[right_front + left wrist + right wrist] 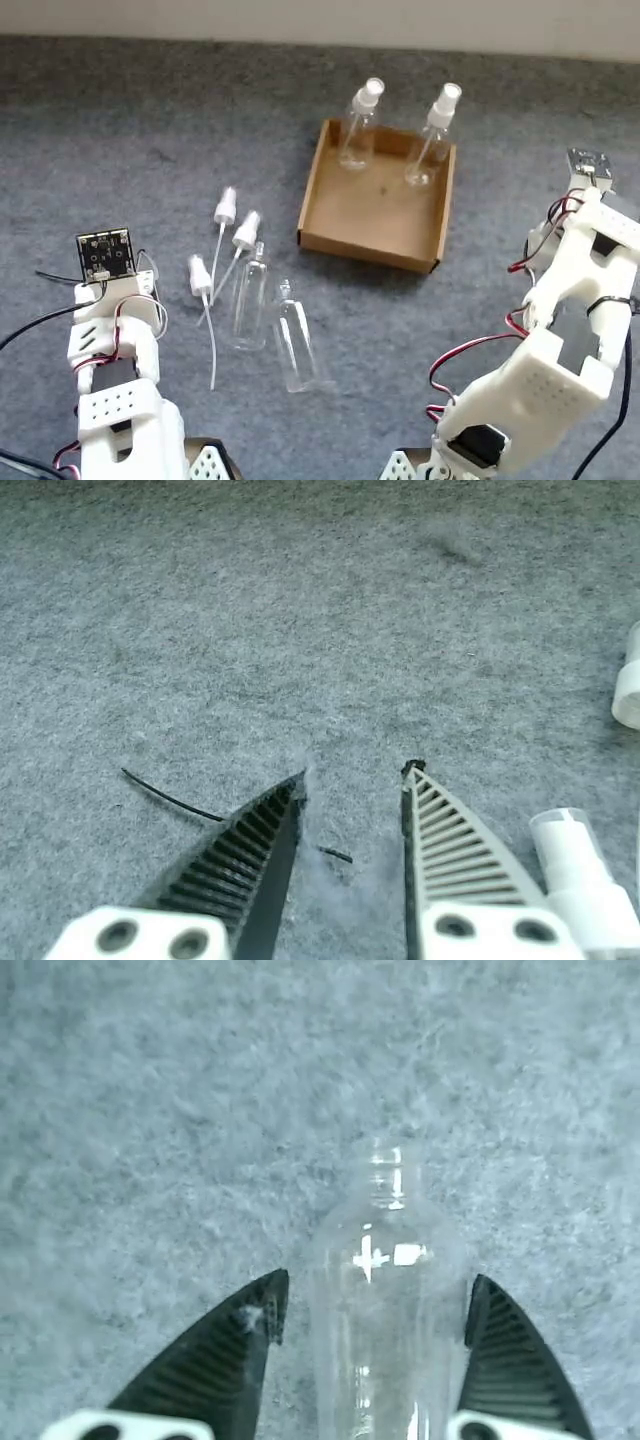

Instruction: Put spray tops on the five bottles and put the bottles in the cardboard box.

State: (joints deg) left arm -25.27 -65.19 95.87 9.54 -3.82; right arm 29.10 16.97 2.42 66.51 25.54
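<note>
While 2 bottles stand, 3 tops lie.

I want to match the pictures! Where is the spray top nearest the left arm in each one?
High view: spray top lies left of the two lying bottles.
Left wrist view: probably the one beside the left fingers.
Right wrist view: not in it.
Shared landmark: the grey carpet.

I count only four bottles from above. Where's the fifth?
Right wrist view: a topless bottle sits between the fingers of the right tool, against the carpet.
</note>
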